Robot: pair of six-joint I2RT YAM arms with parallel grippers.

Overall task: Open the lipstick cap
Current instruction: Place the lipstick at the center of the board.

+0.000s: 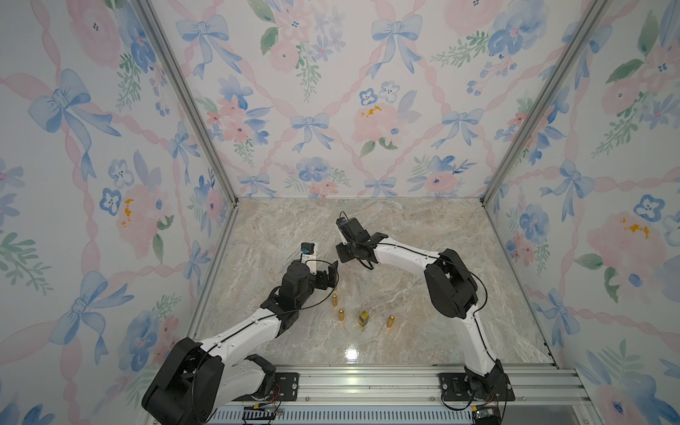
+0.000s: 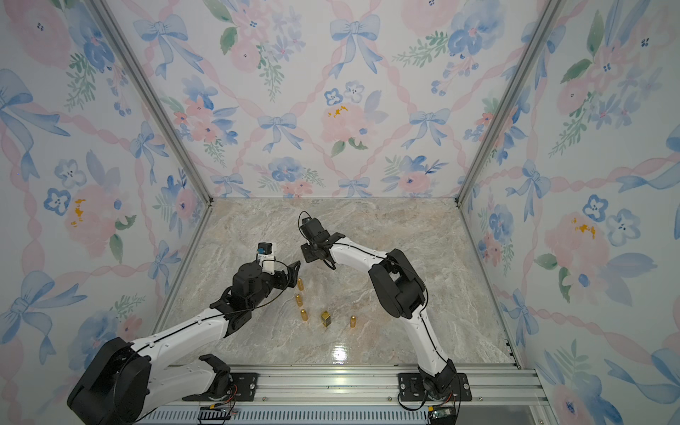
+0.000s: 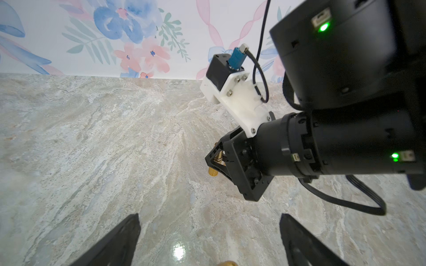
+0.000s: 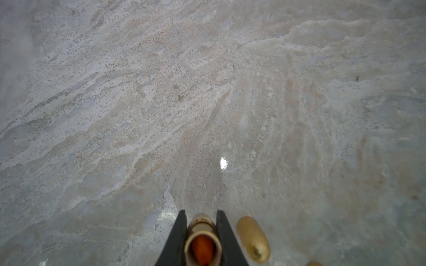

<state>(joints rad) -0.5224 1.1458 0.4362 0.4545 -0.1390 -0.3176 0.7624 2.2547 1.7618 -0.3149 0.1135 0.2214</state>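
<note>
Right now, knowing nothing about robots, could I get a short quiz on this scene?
1. True or false: the left gripper holds something.
2. What colour shows inside the gold tube clamped by the right gripper?
3. In a top view, how many rounded gold pieces rest on the table? A) two B) four C) seven
Key: 1 false; 2 orange-red; 3 B.

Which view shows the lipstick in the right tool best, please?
The right wrist view: the lipstick sits close-up in the right tool, red stick exposed. The left wrist view shows only gold slivers; in both top views the tool hides it.
</note>
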